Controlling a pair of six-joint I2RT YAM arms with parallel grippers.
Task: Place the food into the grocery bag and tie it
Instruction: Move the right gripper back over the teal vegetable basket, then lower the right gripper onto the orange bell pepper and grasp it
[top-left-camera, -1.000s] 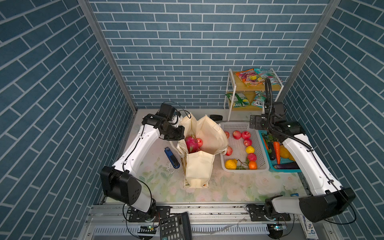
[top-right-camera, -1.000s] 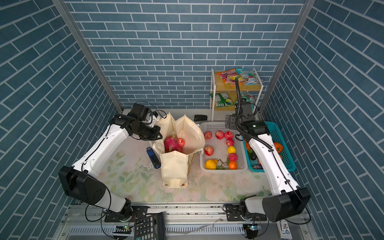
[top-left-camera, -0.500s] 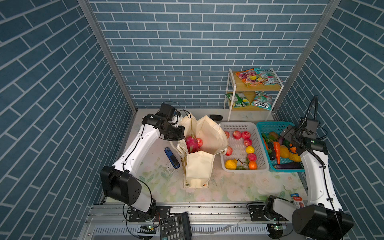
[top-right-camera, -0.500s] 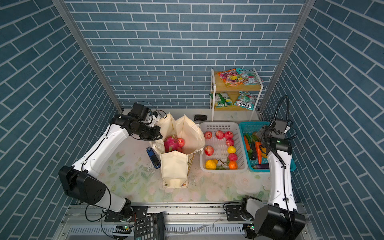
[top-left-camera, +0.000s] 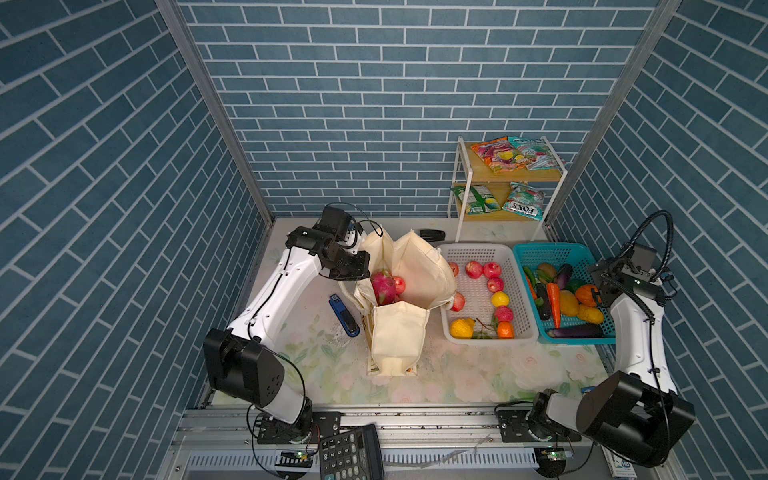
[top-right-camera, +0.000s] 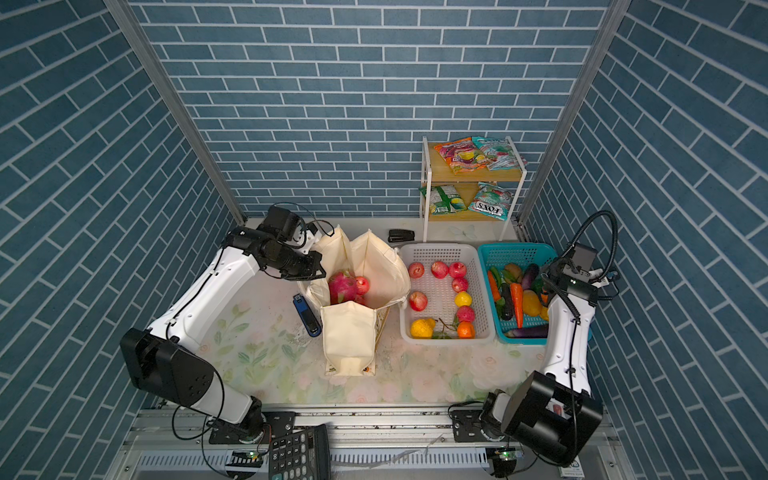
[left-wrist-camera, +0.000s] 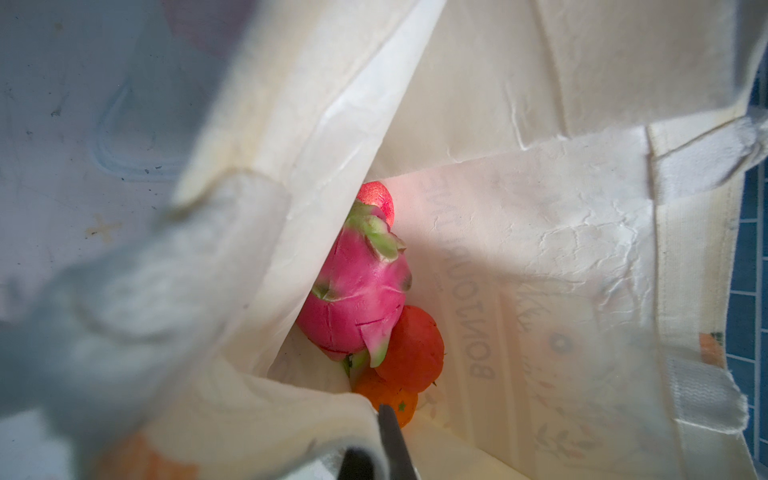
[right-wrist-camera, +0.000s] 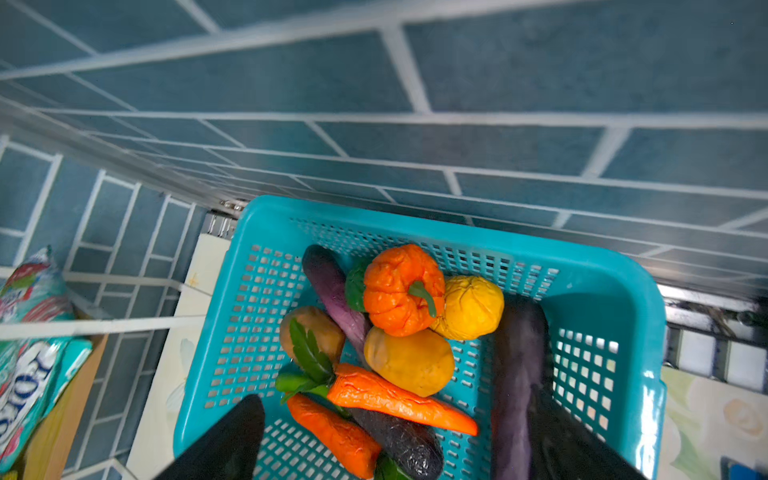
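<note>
Right arm (top-left-camera: 636, 332) swung from shelf (top-left-camera: 540, 176) to teal basket (top-left-camera: 552, 249); left arm (top-left-camera: 282, 291) unmoved.
Right fingers (right-wrist-camera: 232, 436) gape empty over the teal basket at the table's right edge. Left fingers (left-wrist-camera: 390, 440) clamp the rim of the bag (top-left-camera: 399, 336) mid-table, dragon fruit (left-wrist-camera: 357, 299) inside. Advise: hold the mouth wide, grip one item squarely, clear the rim before release.

Both top views bright, even, sharp — wrist views softer: near grocery bag (left-wrist-camera: 124, 291) cloth badly blurred, edges bowed.

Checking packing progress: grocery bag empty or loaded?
Loaded, partly. The grocery bag stands with its mouth open; the left wrist view shows a dragon fruit and orange fruits inside.
</note>
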